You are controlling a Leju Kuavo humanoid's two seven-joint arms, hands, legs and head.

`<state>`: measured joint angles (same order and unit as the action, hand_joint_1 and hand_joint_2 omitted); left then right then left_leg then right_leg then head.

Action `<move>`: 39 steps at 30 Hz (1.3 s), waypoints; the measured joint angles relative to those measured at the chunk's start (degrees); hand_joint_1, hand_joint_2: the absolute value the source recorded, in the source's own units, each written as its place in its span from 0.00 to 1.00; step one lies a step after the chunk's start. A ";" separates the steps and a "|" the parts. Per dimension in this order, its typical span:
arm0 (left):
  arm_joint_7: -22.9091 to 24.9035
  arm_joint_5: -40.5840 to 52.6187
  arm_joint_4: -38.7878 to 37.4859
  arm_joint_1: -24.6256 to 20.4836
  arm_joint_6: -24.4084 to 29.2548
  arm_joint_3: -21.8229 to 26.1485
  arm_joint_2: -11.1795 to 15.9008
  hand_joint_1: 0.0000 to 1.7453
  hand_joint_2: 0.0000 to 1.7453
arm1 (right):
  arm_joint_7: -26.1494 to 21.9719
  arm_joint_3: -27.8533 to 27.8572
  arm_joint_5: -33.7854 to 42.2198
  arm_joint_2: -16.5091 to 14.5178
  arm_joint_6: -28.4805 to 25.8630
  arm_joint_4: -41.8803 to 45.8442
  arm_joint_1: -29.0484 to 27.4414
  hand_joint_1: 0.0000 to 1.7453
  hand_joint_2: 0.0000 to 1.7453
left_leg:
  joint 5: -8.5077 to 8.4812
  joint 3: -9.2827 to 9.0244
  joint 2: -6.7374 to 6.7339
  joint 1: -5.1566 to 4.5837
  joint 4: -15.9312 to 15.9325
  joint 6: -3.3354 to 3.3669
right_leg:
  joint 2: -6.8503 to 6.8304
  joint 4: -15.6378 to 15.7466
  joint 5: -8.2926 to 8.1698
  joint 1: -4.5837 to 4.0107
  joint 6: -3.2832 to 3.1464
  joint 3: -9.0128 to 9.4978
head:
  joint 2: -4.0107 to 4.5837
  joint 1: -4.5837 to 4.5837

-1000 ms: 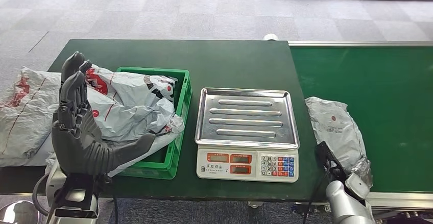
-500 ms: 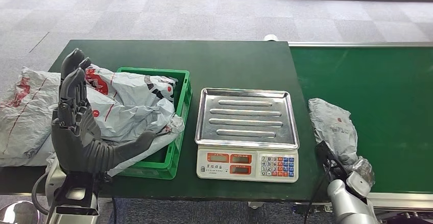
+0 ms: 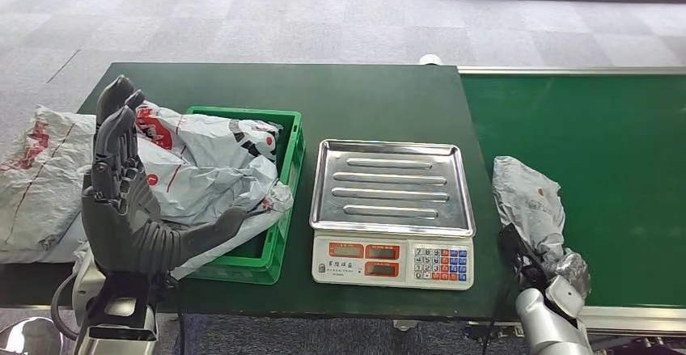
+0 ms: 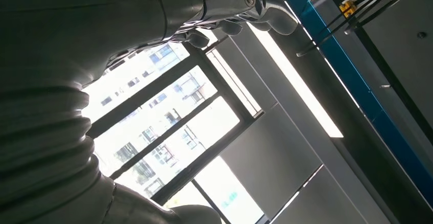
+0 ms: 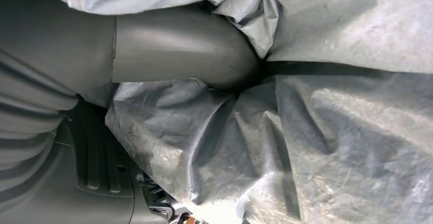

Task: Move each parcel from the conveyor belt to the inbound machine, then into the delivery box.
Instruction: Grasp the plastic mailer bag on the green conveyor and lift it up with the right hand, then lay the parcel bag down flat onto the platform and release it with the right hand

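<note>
Parcel (image 3: 530,205), lower right, now bunched narrower as the right hand (image 5: 178,45) clamps it for lifting to the scale (image 3: 391,187); left hand (image 3: 121,201) raised, fingers apart.

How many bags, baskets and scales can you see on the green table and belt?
Grey parcel bags: at least 4, one on the belt, at least two in the basket, one at the table's left end
Green basket: 1
Scale: 1
Total: at least 6
</note>
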<state>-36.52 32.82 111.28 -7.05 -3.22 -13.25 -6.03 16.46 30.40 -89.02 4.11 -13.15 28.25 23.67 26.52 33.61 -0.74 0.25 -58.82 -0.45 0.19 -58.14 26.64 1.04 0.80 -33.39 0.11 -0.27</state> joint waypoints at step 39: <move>-3.00 0.26 -0.06 2.91 4.22 0.09 0.79 0.00 1.00 | -11.58 -37.92 8.45 -13.78 1.85 49.17 -13.31 1.00 1.00 | -0.20 0.61 0.53 0.23 0.05 -0.18 | -0.40 -0.05 0.11 -0.10 -0.01 -0.45 | 0.00 0.01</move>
<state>-39.52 33.08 111.22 -4.14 0.99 -13.16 -5.25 4.88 -7.52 -80.57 -9.67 -11.29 77.42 10.36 26.32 34.22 -0.21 0.47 -58.77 -0.63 -0.20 -58.19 26.74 0.93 0.79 -33.84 0.11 -0.26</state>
